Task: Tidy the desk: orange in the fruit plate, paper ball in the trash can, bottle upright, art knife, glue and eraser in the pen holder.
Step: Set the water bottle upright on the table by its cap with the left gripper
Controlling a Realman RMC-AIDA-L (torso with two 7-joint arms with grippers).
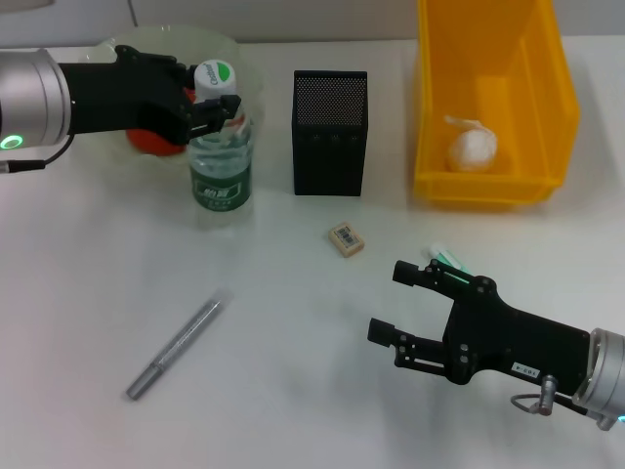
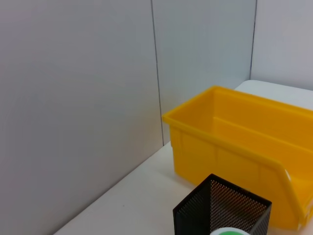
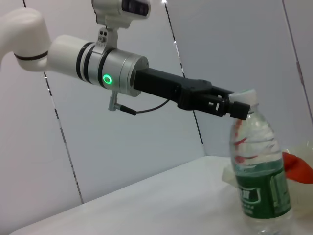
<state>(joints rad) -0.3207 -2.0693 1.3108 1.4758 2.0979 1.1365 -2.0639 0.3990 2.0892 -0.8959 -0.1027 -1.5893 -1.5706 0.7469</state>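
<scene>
Head view shows the left gripper [image 1: 217,106] with its fingers closed on the cap of the bottle [image 1: 221,166], which stands upright on the table [image 1: 98,274] directly below them. Opening should be slow and level, then retreat sideways, so the bottle is not tipped. Right gripper [image 1: 400,301] hovers with fingers spread, the glue [image 1: 447,260] just behind them.

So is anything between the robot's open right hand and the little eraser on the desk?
Nothing visible: only bare white desk lies between the open right gripper and the small tan rectangular eraser. The green-and-white glue stick lies beside the gripper, not in between.
</scene>
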